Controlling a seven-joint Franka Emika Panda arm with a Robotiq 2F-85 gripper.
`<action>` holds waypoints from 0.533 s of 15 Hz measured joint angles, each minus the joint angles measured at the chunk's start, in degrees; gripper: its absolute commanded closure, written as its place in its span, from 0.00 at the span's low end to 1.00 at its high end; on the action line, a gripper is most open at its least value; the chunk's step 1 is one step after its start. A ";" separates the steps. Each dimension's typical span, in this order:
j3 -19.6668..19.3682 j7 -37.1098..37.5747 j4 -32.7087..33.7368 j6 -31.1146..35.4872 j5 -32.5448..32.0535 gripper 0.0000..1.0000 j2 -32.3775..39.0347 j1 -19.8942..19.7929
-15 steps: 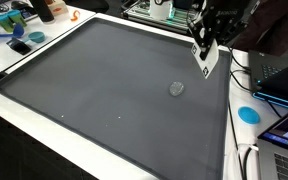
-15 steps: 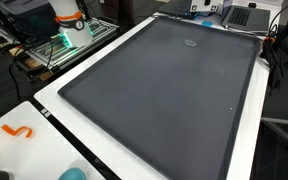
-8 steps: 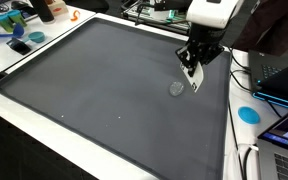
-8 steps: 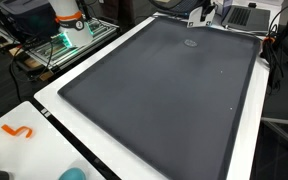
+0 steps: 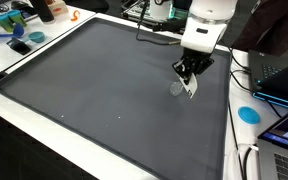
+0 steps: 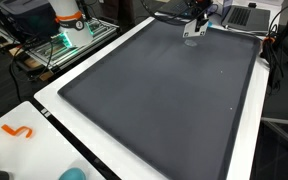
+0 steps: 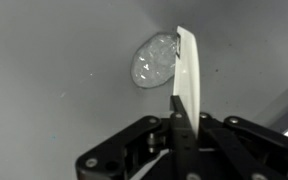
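The tool [image 5: 188, 80] has been brought down over the last second. 1 second ago it was seen high up near the far rim of the dark mat [image 5: 94, 80]. Half a second ago it was lower and closer in. Now it is set low over the mat, right beside the clear blob [image 5: 175, 88].

The blob itself is not seen to have shifted: in an exterior view it lies at the same spot on the mat as before, towards the side where the blue disc [image 5: 248, 113] rests on the white worktop [image 5: 44, 130].

In the wrist view the jaws of the tool [image 7: 176, 125] are drawn narrow and closed on a thin white strip [image 7: 187, 75], which is held edge-on and pointed away from the camera. The strip's far end is placed against the side of the blob [image 7: 154, 58]. Whether the 2 are truly touching or only just beside each other cannot be told. The blob is shown as a small, rounded, translucent patch lying flat.

In an exterior view the tool [image 6: 194, 24] is seen at the far end of the mat, and the blob is faintly seen there.

The approach is judged to be finished: the strip's edge has been brought to the blob, and the blob is judged not yet disturbed.
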 measured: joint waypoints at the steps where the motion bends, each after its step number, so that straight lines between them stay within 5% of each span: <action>1: -0.10 -0.03 -0.02 0.31 -0.11 0.99 0.37 0.01; 8: -0.73 -0.19 0.04 1.21 -1.77 0.99 1.78 0.35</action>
